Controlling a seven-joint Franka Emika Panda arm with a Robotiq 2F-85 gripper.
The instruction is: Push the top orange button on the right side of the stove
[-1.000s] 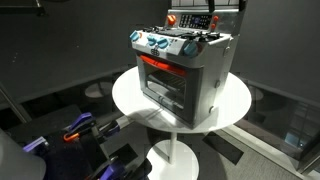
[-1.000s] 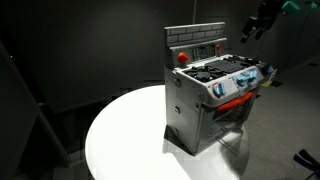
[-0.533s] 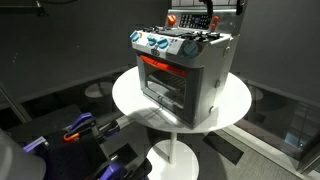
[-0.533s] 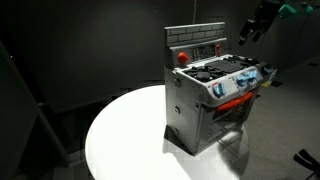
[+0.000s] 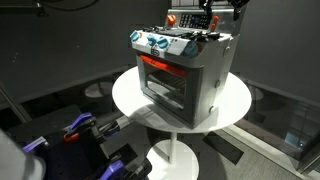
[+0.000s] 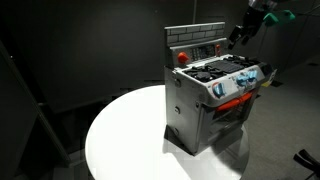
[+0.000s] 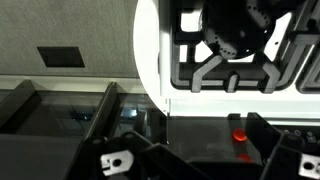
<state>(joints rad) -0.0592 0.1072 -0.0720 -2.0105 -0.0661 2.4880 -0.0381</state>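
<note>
The stove [image 5: 185, 70] is a small grey toy oven with orange trim over its glass door, standing on a round white table [image 5: 130, 95]; it also shows in an exterior view [image 6: 215, 95]. My gripper [image 5: 212, 12] hovers above the stove, in front of its raised back panel, apart from it [image 6: 241, 33]. In the wrist view the gripper [image 7: 210, 165] looks open and empty. Between its fingers the dark panel shows two orange buttons, one [image 7: 238, 133] above the other [image 7: 247, 155]. The burner grate [image 7: 235, 45] fills the top of the wrist view.
A red round button [image 6: 182, 57] sits on the back panel's other end. The white table [image 6: 125, 135] has bare surface beside the stove. Dark curtains surround the scene. Purple-handled clamps sit on a stand beside the table.
My gripper has moved slightly down and in toward the stove's back panel. The stove has not moved.
</note>
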